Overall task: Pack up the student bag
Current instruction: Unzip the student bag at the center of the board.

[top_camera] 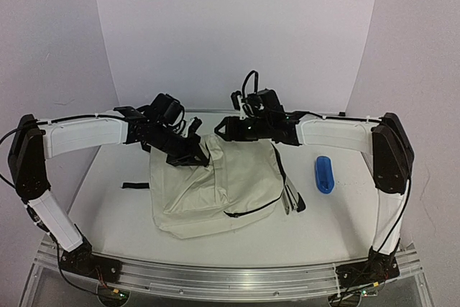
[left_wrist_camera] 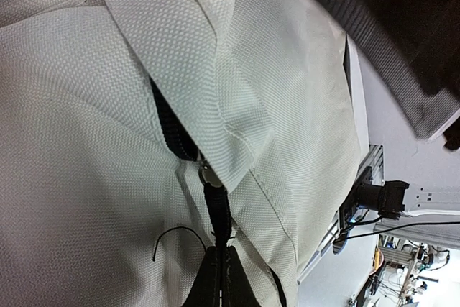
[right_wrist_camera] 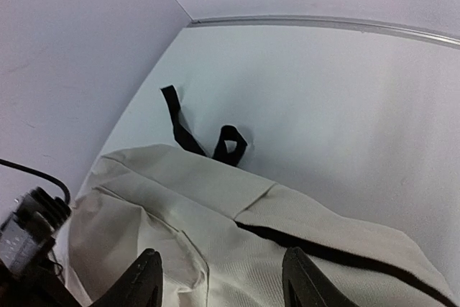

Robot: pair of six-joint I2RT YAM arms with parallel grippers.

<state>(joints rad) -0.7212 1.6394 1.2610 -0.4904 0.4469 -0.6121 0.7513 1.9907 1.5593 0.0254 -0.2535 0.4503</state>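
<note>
The student bag [top_camera: 215, 188], cream fabric with black zippers, lies in the middle of the table. My left gripper [top_camera: 188, 152] is at its upper middle, a little left of centre, shut on the black zipper pull tab [left_wrist_camera: 218, 213]; its fingertips [left_wrist_camera: 221, 282] press together on the tab below the metal slider [left_wrist_camera: 207, 175]. My right gripper [top_camera: 224, 129] hovers over the bag's top edge. In the right wrist view its fingers [right_wrist_camera: 147, 278] stand apart with nothing between them, just above the cream fabric [right_wrist_camera: 237, 242] and a black zipper line [right_wrist_camera: 323, 253].
A blue oblong case [top_camera: 324, 174] lies on the table right of the bag. Black straps [top_camera: 291, 199] trail off the bag's right side, and a strap end [top_camera: 135, 185] sticks out on the left. A looped strap [right_wrist_camera: 231, 145] lies behind the bag near the wall.
</note>
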